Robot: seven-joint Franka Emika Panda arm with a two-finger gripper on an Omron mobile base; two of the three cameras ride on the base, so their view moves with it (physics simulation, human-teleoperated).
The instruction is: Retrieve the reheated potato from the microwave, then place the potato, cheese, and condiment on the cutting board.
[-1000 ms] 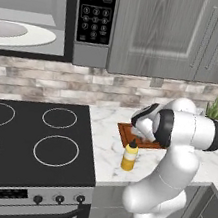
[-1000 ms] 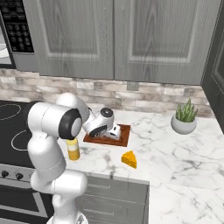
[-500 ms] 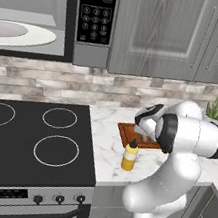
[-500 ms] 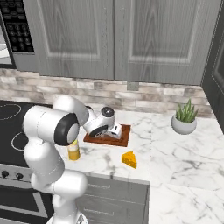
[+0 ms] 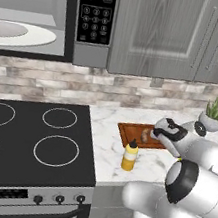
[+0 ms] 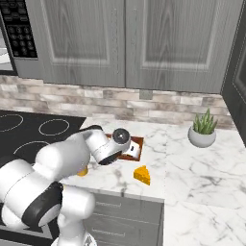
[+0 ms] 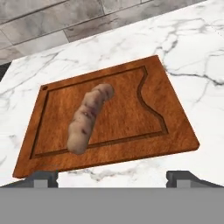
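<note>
The potato [image 7: 89, 117], a long brown lump, lies free on the reddish-brown cutting board [image 7: 127, 109]. My gripper [image 7: 111, 179] is open just above the board's near edge, its fingertips [image 7: 43, 177] wide apart with nothing between them. From the left base view the gripper [image 5: 154, 135] hovers at the board [image 5: 127, 134] beside the potato [image 5: 145, 136]. The yellow condiment [image 5: 130, 155] bottle stands upright in front of the board. The cheese [image 6: 141, 175] wedge lies on the counter, to the right of the gripper [image 6: 132, 152] and of the cutting board [image 6: 138, 141]. The microwave [image 5: 97, 7] hangs at upper left, showing its white plate [image 5: 12, 33].
A black stovetop [image 5: 29, 142] takes up the counter left of the board. A potted plant [image 6: 202, 129] stands at the back right on the marble counter [image 6: 202, 168]. Grey cabinets [image 6: 144, 43] hang above. My own arm [image 6: 62, 163] hides most of the condiment in the right base view.
The gripper has gone from shut to open, letting go of the potato, which now rests on the cutting board. The hand has pulled back slightly.
</note>
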